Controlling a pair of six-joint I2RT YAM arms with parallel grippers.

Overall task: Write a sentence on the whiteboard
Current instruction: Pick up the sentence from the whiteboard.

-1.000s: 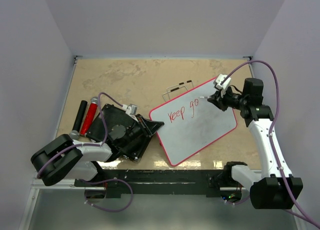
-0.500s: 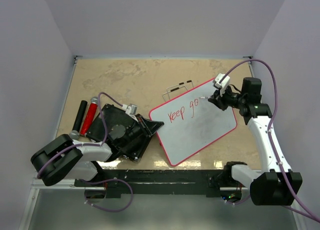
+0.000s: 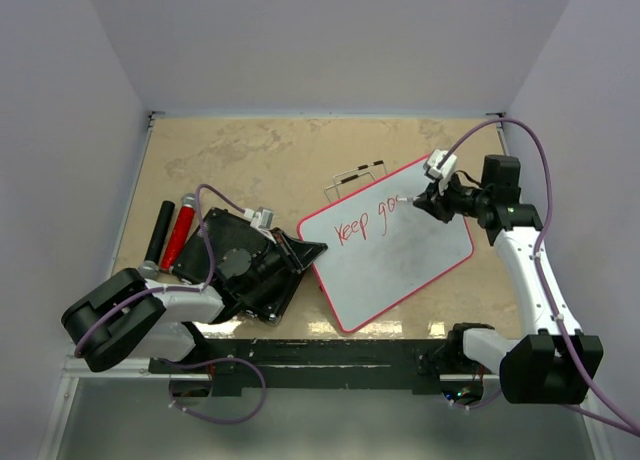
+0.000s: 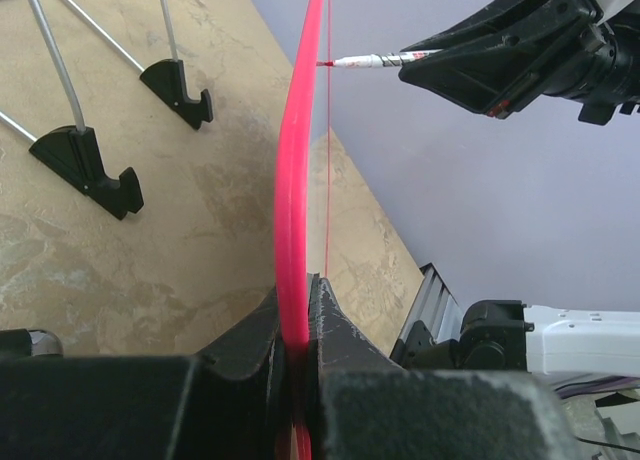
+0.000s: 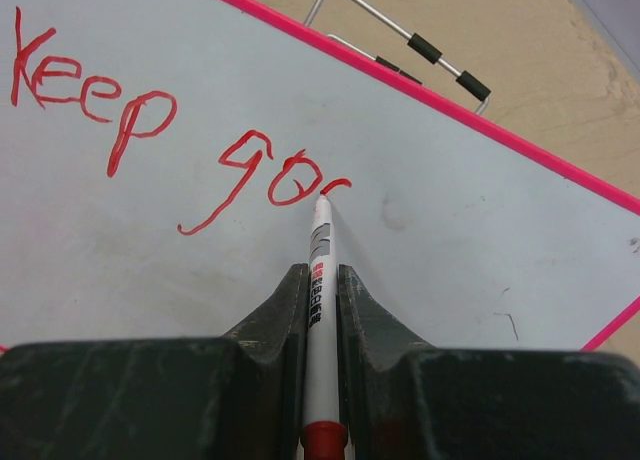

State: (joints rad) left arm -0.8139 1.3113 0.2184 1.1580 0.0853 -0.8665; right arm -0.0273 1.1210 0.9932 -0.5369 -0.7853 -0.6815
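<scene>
The whiteboard with its red rim lies tilted on the table, its left edge clamped in my shut left gripper. The sentence reads "Keep go" in red, with a new stroke just started after it. My right gripper is shut on a white marker with a red end. The marker's tip touches the board at that new stroke, also visible in the left wrist view.
A black ribbed slab lies under my left arm. A black cylinder and a red one lie at the left. A wire stand with black clips lies behind the board; it shows in both wrist views.
The right gripper has come down slightly to the board, and the marker has begun a new red stroke after "go". The left arm and board have not moved.
</scene>
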